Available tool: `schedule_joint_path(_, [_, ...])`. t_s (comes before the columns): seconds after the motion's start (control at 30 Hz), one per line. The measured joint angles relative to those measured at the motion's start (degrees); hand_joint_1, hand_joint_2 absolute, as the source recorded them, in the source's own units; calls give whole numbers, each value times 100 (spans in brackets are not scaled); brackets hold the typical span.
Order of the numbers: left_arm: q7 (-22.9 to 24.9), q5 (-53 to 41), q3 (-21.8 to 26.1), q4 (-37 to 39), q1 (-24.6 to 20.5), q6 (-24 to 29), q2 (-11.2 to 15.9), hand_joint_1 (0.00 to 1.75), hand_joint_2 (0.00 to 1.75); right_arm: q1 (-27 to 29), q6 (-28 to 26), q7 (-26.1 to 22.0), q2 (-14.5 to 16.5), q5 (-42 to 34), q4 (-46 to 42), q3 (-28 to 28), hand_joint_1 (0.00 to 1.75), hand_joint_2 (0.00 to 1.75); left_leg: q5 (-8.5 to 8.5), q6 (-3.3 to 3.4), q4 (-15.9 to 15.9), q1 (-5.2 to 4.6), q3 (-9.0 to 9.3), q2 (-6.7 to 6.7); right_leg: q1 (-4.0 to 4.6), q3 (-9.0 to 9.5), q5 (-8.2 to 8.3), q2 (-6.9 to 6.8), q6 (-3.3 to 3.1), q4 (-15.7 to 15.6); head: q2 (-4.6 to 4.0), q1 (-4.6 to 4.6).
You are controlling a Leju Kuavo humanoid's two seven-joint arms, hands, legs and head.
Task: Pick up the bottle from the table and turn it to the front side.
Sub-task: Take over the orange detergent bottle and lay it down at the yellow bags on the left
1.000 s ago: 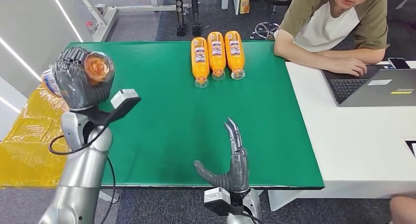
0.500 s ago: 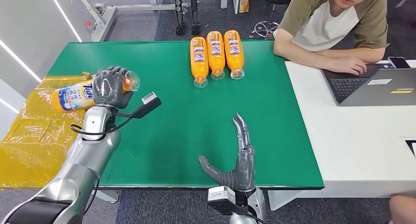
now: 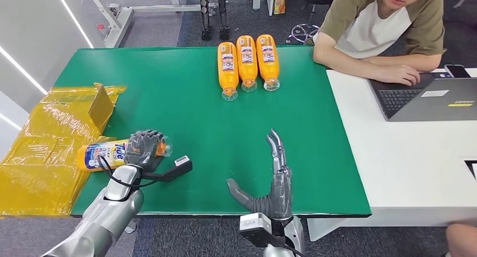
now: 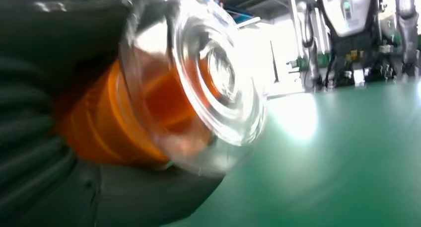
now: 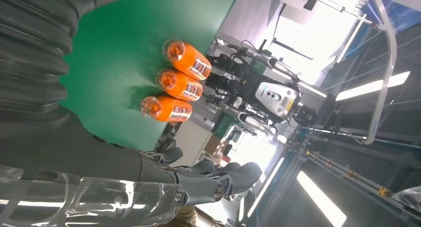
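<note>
Bottle of Tide detergent lies sideways in the left hand, which grips it low at the surface's near-left edge with the label facing up, while the right hand waits open and empty.

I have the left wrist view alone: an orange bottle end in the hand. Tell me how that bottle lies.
Observer: The left hand holds the bottle on its side at the table's near left edge, its label end over the yellow plastic sheet.
Operator: Report the label.
Observer: A white and blue label faces up.
Operator: Report the right hand.
Observer: The right hand is open and empty, over the near table edge.
</note>
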Motion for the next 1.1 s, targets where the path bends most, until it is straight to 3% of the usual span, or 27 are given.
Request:
schedule_joint_path(0.17, [123, 15, -9, 39, 45, -46, 25, 175, 175, -5, 21, 4, -24, -19, -16, 58, 0, 175, 0, 0, -1, -1, 1, 1, 0, 1, 0, 0, -1, 0, 0, 0])
schedule_joint_path(0.2, [145, 25, -9, 42, 45, -50, 26, 166, 175, -9, 36, 15, -28, -20, -20, 74, 0, 175, 0, 0, -1, -1, 1, 1, -1, 1, 0, 0, -1, 0, 0, -1])
schedule_joint_path(0.33, [196, 96, -9, 46, 52, -58, 29, 9, 175, -21, 94, 60, -41, -32, -39, 112, 0, 175, 0, 0, -2, -1, 1, 1, -1, 1, 0, 0, -2, 2, 0, 0])
schedule_joint_path(0.37, [200, 137, -8, 51, 63, -85, 28, 1, 175, -22, 104, 68, -42, -40, -42, 114, 0, 175, 0, -1, -3, 0, 2, 1, -1, 1, 0, 0, -2, 2, 0, -1])
schedule_joint_path(0.53, [-1, 593, 122, 72, 162, -394, -5, 0, 175, -26, 133, 72, -45, -85, -39, 120, 0, 175, 2, -4, -3, 0, 1, -1, 0, -2, -1, -2, -3, 2, 0, 0])
schedule_joint_path(0.87, [-1217, 1796, 933, 68, 133, -970, -264, 0, 175, -37, 194, -33, -56, -222, 12, 140, 0, 175, 3, -4, -4, -1, 1, -5, -1, 0, -1, -8, -4, 2, 0, 0])
schedule_joint_path(0.97, [-1728, 2264, 1268, 50, 85, -1499, -343, 0, 175, -38, 195, -58, -57, -261, 29, 140, 0, 175, 4, -5, -4, -2, 3, -6, -1, 3, -1, -9, -4, 2, -1, 0])
schedule_joint_path(1.1, [-2461, 2854, 1717, 14, -19, -2599, -380, 0, 175, -42, 221, -87, -57, -307, 55, 140, 0, 175, 5, -6, -4, -1, 5, -8, -2, 6, -1, -12, -4, 4, 0, -1])
